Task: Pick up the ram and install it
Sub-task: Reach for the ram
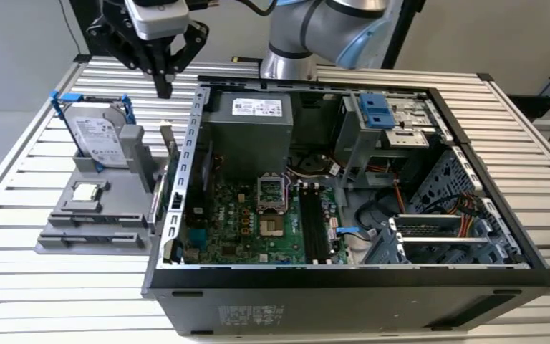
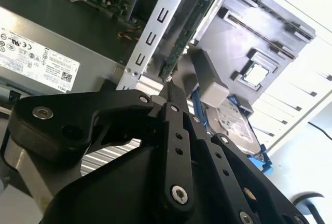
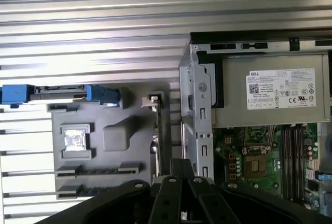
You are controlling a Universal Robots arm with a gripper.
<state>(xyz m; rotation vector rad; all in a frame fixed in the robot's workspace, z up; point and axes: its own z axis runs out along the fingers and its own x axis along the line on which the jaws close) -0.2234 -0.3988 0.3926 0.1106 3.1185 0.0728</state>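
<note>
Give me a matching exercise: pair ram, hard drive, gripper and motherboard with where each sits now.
1 ram
2 hard drive
3 gripper
4 motherboard

A lying inside the open case
B hanging above the grey holder, outside the case
C upright in a blue frame
D on edge in the holder, beside the case wall

Pairs: 1-D, 2-C, 3-B, 4-A

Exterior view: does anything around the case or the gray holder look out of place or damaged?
Nothing stands out. The ram stands on edge in the gray holder beside the open case, the hard drive sits upright, and the gripper hangs above the holder.
</note>
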